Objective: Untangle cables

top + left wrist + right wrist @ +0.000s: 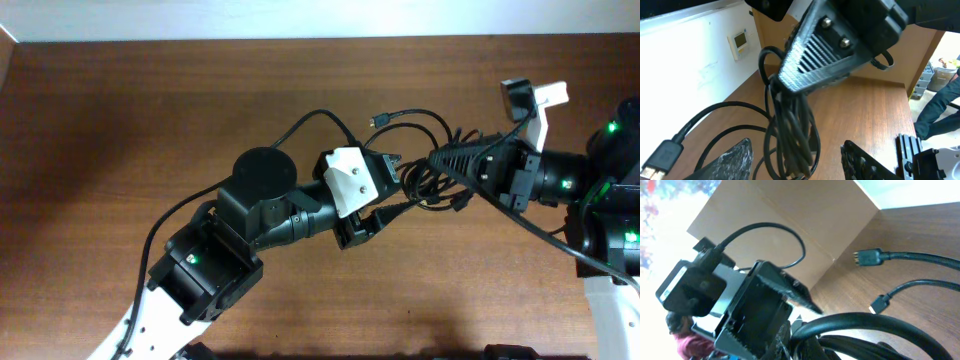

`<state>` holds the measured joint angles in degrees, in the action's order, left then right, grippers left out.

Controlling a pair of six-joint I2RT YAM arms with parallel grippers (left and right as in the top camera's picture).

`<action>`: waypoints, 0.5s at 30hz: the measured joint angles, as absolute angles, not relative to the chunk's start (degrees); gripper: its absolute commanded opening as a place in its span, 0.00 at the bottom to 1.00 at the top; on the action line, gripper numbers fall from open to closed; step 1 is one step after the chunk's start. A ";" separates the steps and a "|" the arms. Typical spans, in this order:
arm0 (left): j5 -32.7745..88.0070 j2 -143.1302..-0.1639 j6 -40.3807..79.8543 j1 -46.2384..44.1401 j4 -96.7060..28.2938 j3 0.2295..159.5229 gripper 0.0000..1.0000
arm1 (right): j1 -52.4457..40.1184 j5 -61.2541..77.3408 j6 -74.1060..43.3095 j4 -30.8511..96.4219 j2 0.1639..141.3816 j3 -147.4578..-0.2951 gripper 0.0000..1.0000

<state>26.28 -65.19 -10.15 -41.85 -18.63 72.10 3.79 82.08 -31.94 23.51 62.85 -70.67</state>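
At the bottom of the left wrist view, the left gripper (pixel 796 146) stands open. Its two dark fingers (pixel 732 161) sit either side of the cables (pixel 790 125) and grip nothing. The cables hang between them as one twisted bundle of thin black strands, with wider loops bowing out to the left. One loop ends in a plug (pixel 660 164) at the lower left corner.

Just above, the right gripper (pixel 785 80) is closed on the top of the bundle and holds it above the table (pixel 860 115). Beyond is a pale wall (pixel 690 60) at upper left.

In the overhead view the bundle sits right of centre between the two claws, and a loose plug end (pixel 380 120) reaches toward the upper middle.

The likely risk is the left claw closing on the whole bundle, not on one strand. Pulling apart would then tighten the tangle. A plug could also catch in a loop, and the two claws are close enough to knock together.
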 measured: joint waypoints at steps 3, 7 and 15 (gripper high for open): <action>26.11 -65.19 -10.15 -41.85 -18.63 72.10 0.58 | 3.79 84.29 -30.15 23.51 62.85 -70.67 0.04; 26.13 -65.28 -8.91 -41.85 -18.59 72.10 0.57 | 3.79 85.73 -29.08 22.70 62.85 -70.67 0.04; 31.24 -70.00 -5.52 -41.85 -13.37 72.10 0.17 | 3.79 86.59 -28.18 22.39 62.85 -70.67 0.04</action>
